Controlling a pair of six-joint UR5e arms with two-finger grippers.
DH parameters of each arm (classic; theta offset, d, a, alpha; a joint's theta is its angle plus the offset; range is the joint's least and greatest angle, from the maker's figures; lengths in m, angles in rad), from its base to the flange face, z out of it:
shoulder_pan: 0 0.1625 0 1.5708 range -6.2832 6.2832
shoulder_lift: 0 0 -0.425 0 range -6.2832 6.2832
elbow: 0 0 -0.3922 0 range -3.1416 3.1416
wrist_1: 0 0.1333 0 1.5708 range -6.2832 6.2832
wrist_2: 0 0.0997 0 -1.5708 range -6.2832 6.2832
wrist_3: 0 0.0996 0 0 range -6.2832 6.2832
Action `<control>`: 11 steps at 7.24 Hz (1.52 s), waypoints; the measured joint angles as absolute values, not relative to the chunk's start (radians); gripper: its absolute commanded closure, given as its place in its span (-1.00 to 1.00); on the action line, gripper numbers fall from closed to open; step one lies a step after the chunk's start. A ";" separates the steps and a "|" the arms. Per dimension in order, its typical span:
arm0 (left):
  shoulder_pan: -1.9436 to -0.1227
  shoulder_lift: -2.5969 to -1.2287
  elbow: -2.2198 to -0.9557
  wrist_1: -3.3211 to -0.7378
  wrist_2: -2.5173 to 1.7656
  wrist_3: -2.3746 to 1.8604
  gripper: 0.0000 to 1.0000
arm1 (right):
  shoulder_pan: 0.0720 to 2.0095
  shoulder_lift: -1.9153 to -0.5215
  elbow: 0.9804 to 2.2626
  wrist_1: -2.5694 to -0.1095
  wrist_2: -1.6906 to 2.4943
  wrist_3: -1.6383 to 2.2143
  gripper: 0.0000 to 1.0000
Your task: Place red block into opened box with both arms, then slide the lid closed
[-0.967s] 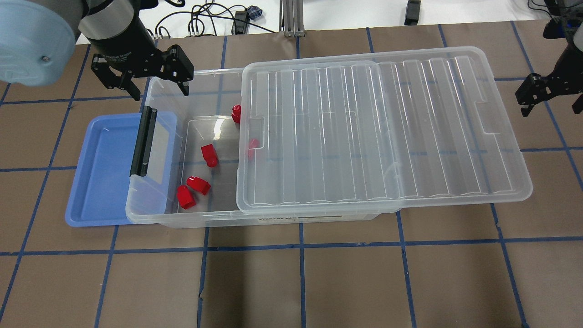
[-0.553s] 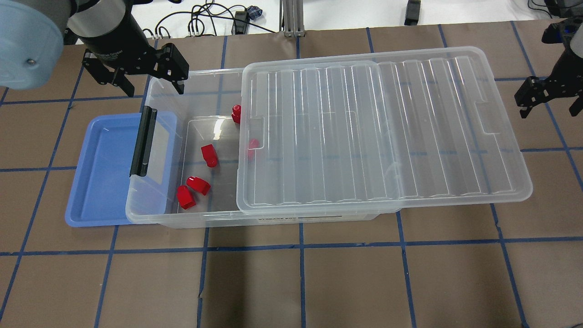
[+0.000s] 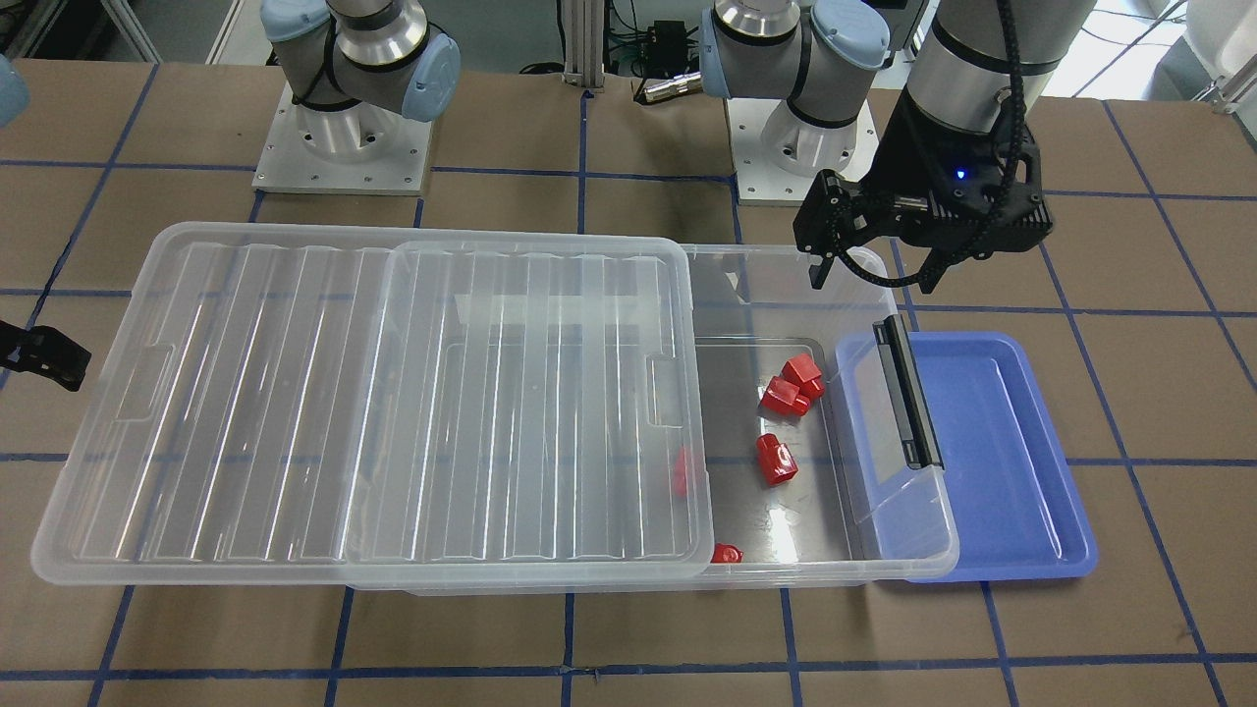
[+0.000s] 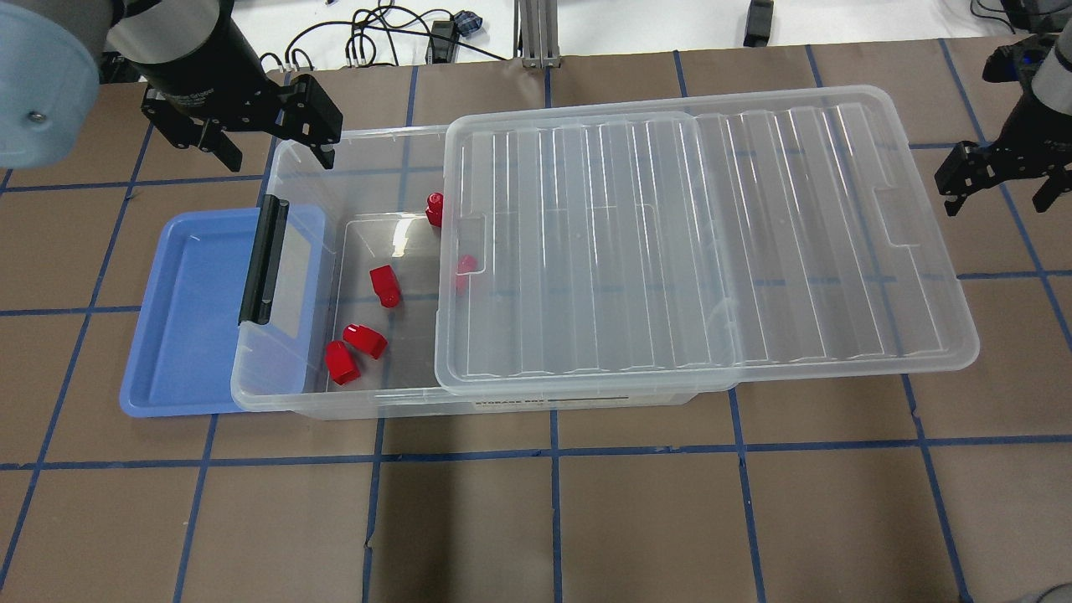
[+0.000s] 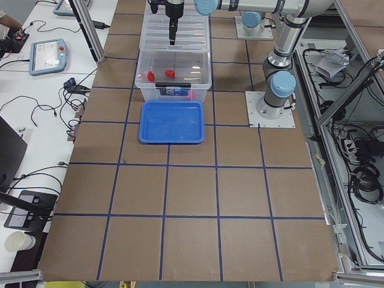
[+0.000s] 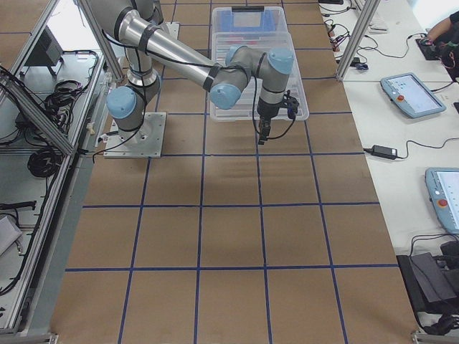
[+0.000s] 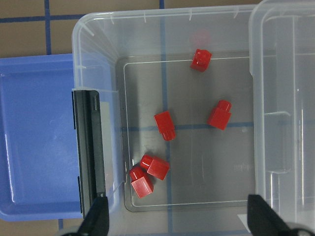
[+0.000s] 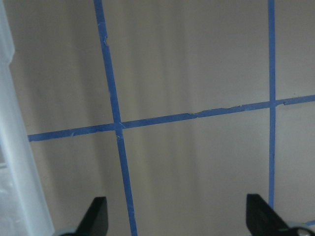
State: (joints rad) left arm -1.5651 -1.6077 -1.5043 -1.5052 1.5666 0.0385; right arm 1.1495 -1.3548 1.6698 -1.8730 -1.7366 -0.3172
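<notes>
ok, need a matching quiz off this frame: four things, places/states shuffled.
Things:
1 lid
2 blue tray
3 left gripper
4 right gripper

States:
a open, empty, over bare table past the lid's overhang
b partly under the box at its latch end
c open, empty, by the box's latch-end corner
d covers only part of the box

Pairs: 1-d, 2-b, 3-c, 4-a

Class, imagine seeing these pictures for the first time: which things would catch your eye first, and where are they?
The bright red blocks stand out, scattered in the uncovered end of the clear box. The big ribbed lid covers the rest and overhangs toward the robot's right, while a blue tray lies at the latch end. The left gripper hovers open above that uncovered end.
</notes>
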 measured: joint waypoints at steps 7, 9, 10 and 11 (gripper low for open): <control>-1.561 -1.622 -1.505 -1.508 1.575 0.038 -1.00 | 1.267 -1.356 1.679 -1.869 -1.661 -0.228 -1.00; -1.560 -1.620 -1.504 -1.512 1.577 0.038 -1.00 | 1.328 -1.355 1.686 -1.871 -1.660 -0.151 -1.00; -1.560 -1.620 -1.504 -1.514 1.577 0.038 -1.00 | 1.361 -1.355 1.691 -1.873 -1.659 -0.104 -1.00; -1.560 -1.621 -1.504 -1.515 1.578 0.038 -1.00 | 1.391 -1.355 1.694 -1.874 -1.657 -0.060 -1.00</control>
